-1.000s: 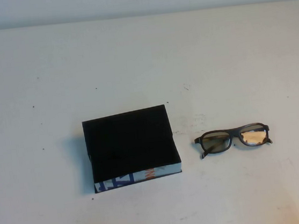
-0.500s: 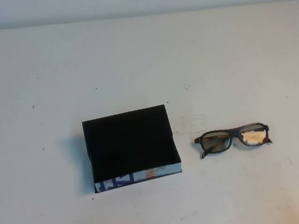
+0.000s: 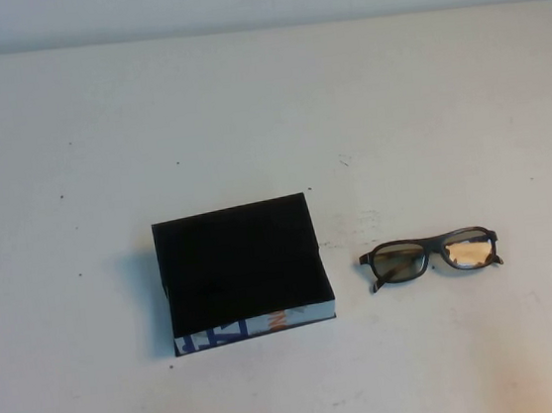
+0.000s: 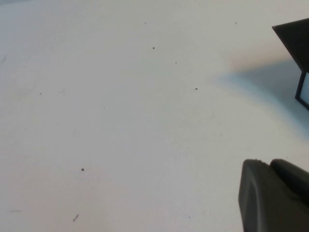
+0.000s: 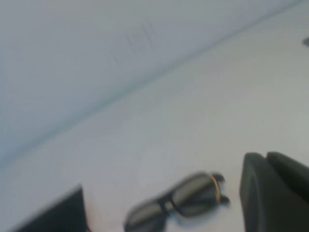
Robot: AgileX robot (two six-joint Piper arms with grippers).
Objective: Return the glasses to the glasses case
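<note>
The case (image 3: 243,270) lies on the white desk (image 3: 265,108), left of centre in the high view, its black lid open and its white side panel with blue and orange print facing the robot. The glasses (image 3: 431,256) lie on the desk to the right of the case, near it but apart, lenses toward the robot, the right lens catching a warm reflection.

Neither arm shows in the high view. In the left wrist view the left gripper (image 4: 275,195) is a dark shape at the corner, over bare desk, with a corner of the case (image 4: 295,36) at the edge; I cannot tell how its fingers stand. In the right wrist view the right gripper (image 5: 275,191) is closed and empty, hanging beside the glasses (image 5: 176,200) without touching them; the case (image 5: 58,212) shows at the lower left edge.
</note>
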